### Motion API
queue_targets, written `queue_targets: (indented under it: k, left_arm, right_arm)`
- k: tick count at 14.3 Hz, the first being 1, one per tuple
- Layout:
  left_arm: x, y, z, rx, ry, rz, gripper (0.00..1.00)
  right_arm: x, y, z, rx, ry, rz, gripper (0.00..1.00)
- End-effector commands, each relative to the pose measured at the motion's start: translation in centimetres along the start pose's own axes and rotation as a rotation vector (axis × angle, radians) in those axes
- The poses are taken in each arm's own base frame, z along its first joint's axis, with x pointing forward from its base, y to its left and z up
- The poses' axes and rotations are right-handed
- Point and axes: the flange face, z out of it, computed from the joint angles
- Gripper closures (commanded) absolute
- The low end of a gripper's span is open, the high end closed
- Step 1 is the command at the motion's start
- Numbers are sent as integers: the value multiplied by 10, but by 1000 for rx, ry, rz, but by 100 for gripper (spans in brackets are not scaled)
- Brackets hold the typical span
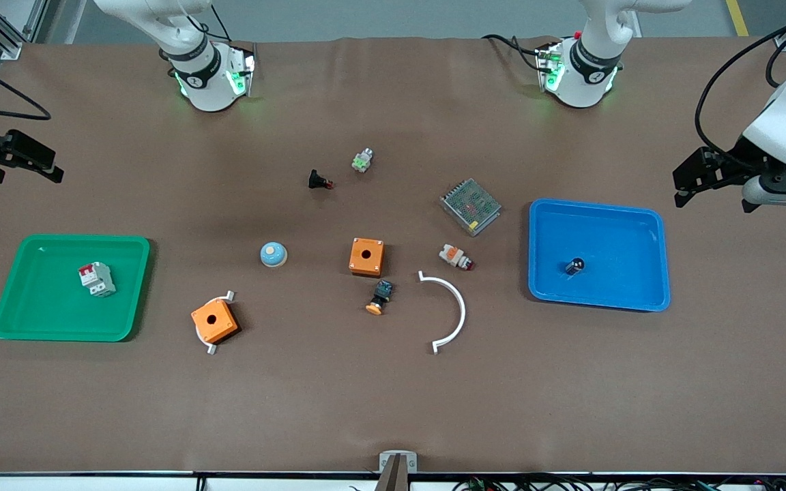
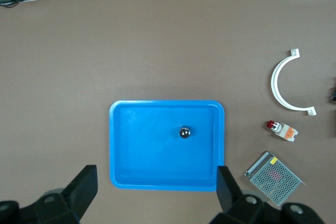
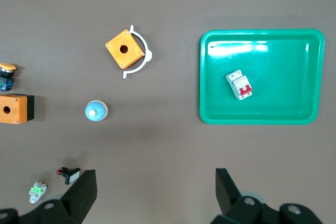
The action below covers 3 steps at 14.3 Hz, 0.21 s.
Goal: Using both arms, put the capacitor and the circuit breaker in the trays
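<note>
The capacitor (image 1: 574,266), a tiny black cylinder with a shiny top, lies in the blue tray (image 1: 645,232) at the left arm's end; it also shows in the left wrist view (image 2: 184,132). The circuit breaker (image 1: 97,279), white-grey with a red top, lies in the green tray (image 1: 24,314) at the right arm's end; it also shows in the right wrist view (image 3: 239,85). My left gripper (image 1: 681,185) (image 2: 156,192) is open and empty, up in the air beside the blue tray. My right gripper (image 1: 28,174) (image 3: 156,192) is open and empty, above the table beside the green tray.
Between the trays lie two orange square boxes (image 1: 366,256) (image 1: 215,321), a blue-white dome (image 1: 273,254), a white arc (image 1: 451,310), a mesh-covered metal unit (image 1: 470,206), a white-orange part (image 1: 455,257), an orange-capped push-button (image 1: 380,297), a black switch (image 1: 319,181) and a green-white part (image 1: 363,160).
</note>
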Motion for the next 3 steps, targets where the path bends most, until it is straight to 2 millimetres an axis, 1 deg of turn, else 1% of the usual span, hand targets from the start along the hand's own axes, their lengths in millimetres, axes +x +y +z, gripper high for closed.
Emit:
queue_targets:
  k: [1,3]
  left_arm:
    - [4,0,-5,5,-5,7,0]
    - [4,0,-5,5,-5,7,0]
  right_arm:
    - [-19,4,1,-39,3,-3,0]
    - [-20,6,0,-39,3,2,0]
